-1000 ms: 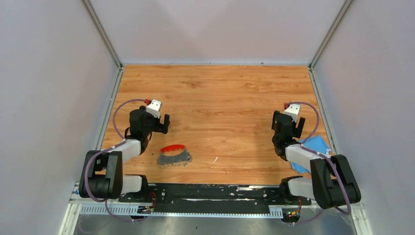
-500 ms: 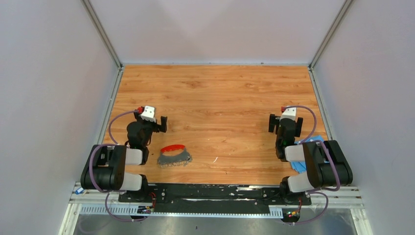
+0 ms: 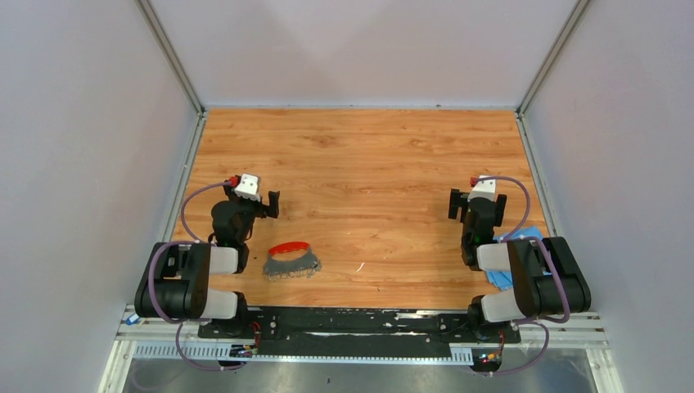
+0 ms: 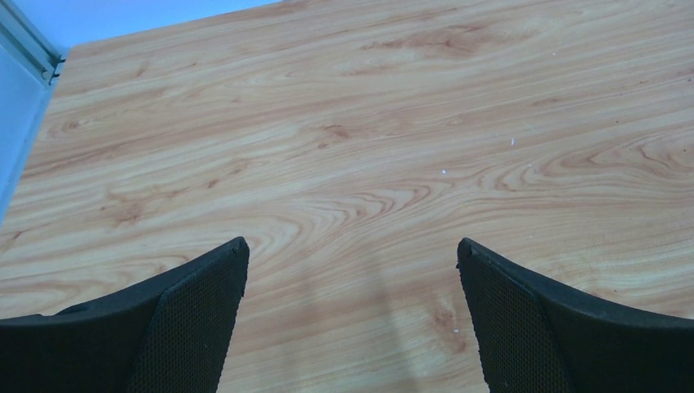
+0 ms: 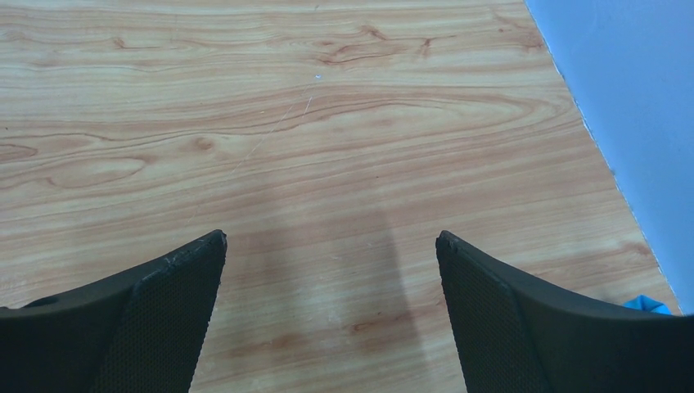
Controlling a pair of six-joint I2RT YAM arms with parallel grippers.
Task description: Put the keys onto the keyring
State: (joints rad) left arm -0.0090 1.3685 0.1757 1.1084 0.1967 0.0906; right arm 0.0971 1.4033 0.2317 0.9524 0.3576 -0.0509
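The keyring (image 3: pixel 290 247) is a thin red loop with a fan of grey metal pieces, lying on the wooden table near the front left. No key shows as a separate thing in any view. My left gripper (image 3: pixel 255 195) hovers just behind and left of the keyring, open and empty. Its wrist view has only bare wood between the fingers of the left gripper (image 4: pixel 352 243). Far over at the right, my right gripper (image 3: pixel 477 198) is open too. In its own view the right gripper (image 5: pixel 332 236) has nothing between its fingers.
A blue cloth (image 3: pixel 525 243) lies under the right arm by the right wall, and its corner (image 5: pixel 646 304) shows in the right wrist view. A tiny pale sliver (image 3: pixel 358 267) lies right of the keyring, too small to identify. White walls enclose the table (image 3: pixel 360 155).
Both arms have moved their grippers only slightly over the last second, with little motion in the last half. Both grippers stayed open. The keyring has not moved.
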